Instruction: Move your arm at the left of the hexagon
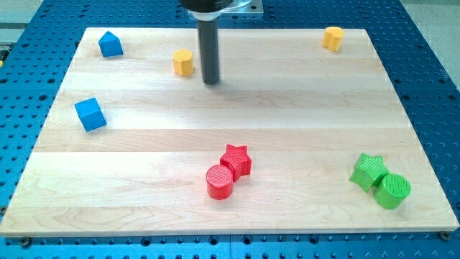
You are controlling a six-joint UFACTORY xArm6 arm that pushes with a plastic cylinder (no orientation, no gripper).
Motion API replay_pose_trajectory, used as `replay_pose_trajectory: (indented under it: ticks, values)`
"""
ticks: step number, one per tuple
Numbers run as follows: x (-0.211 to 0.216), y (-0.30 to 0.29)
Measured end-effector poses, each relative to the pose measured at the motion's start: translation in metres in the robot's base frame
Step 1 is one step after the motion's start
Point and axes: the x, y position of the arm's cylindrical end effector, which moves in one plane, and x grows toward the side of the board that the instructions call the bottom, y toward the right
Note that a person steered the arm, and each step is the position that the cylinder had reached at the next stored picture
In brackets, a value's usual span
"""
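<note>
A yellow hexagon block sits near the view's top, left of centre, on the wooden board. My tip rests on the board just right of and slightly below that hexagon, a small gap apart. A second yellow block, whose shape is unclear, sits at the view's top right.
A blue house-shaped block is at the top left and a blue cube at the left. A red star touches a red cylinder at the bottom centre. A green star touches a green cylinder at the bottom right.
</note>
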Motion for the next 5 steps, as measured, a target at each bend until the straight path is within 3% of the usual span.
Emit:
replay_pose_trajectory:
  ticks: [5]
  values:
    - [-0.037,0.017]
